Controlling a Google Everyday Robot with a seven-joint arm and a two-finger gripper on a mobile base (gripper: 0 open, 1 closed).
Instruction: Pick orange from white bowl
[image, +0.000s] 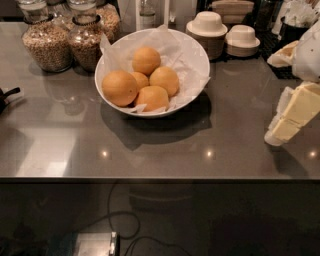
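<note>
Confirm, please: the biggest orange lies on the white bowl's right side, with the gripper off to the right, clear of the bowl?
Not quite: the camera view shows the biggest orange on the left side of the white bowl. The gripper is off to the right, clear of it.

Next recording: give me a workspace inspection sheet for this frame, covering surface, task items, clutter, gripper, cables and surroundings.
Surface: glossy grey counter, with small light spots reflected in it.
Job's things: largest yellow-orange round orange lies at the left inside the wide paper-lined white bowl, with four smaller oranges beside it.
Clutter: grain-filled glass jars back left; stacked cream bowls back right; black object at the left edge.
Grippers: cream-coloured gripper at the right edge over the counter, well apart from the bowl.
Cables: dark cable loops below the counter front.
Surroundings: metal box at the bottom; the rest is too dark to tell.
</note>
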